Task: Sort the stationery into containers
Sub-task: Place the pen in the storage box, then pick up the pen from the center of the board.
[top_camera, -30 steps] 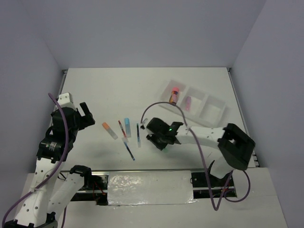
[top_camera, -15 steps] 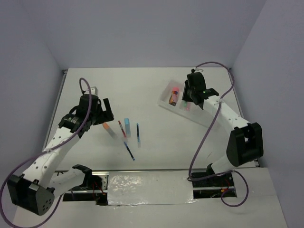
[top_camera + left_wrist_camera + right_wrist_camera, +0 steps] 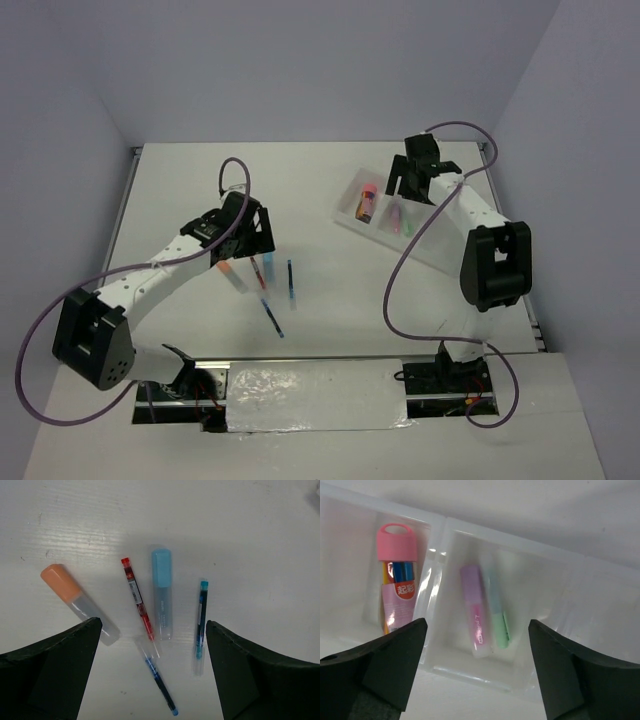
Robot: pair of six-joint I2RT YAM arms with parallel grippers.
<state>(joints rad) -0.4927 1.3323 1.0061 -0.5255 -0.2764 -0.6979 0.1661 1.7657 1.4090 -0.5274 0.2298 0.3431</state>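
Stationery is part sorted. Five pieces lie loose on the surface (image 3: 260,525). Using the light-blue marker (image 3: 161,595) as reference, in the left wrist view:
- red pen (image 3: 137,597) just beside it, lower ends almost touching
- orange marker (image 3: 75,600) further out past the red pen
- teal-tipped pen (image 3: 200,620) near its other side
- dark-blue pen (image 3: 160,682) just below it

The tray (image 3: 440,530) is well apart from it and holds the pink-capped tube of coloured pencils in one end compartment, with the purple marker (image 3: 475,615) and green marker (image 3: 500,630) side by side in the middle one.

Left tool (image 3: 152,627) hangs above the light-blue marker, spread wide and empty. Right tool (image 3: 477,625) is over the tray, also wide and empty.

My read: the left pick is next. The closing axis already runs across the marker's width, which is good. At this spread, though, the fingers would rake in the red pen and the teal-tipped pen. Narrow the gap before descending and centre on the marker's cap end, where the red pen sits furthest off.
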